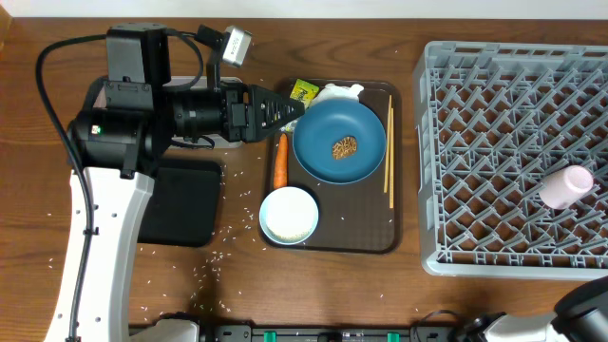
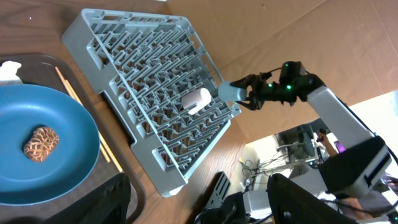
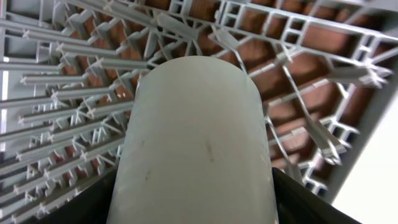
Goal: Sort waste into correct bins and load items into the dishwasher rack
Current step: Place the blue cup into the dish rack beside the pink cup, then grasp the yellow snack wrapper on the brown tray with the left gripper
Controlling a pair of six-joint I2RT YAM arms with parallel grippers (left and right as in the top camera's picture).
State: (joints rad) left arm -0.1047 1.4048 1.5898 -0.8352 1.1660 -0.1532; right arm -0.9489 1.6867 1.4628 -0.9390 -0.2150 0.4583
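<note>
My left gripper (image 1: pixel 290 108) hangs open and empty over the brown tray's back left, beside the dark-blue dish (image 1: pixel 339 141) that carries the brown food lump (image 1: pixel 344 147). The green-yellow wrapper (image 1: pixel 304 92) and white tissue (image 1: pixel 340 92) lie behind the dish. The carrot (image 1: pixel 280 160), white bowl (image 1: pixel 289 214) and chopsticks (image 1: pixel 389 142) are on the tray too. A pink-inside cup (image 1: pixel 567 185) lies in the grey rack (image 1: pixel 475 114). My right gripper (image 2: pixel 245 93) is around a white cup (image 3: pixel 199 124) with a blue inside, at the rack's far edge.
The black tray (image 1: pixel 180 204) sits left of the brown serving tray (image 1: pixel 394 233), partly under my left arm. Loose rice (image 1: pixel 223 252) is scattered on the wood in front of it. My right arm's base (image 1: pixel 581 306) shows at the bottom right corner.
</note>
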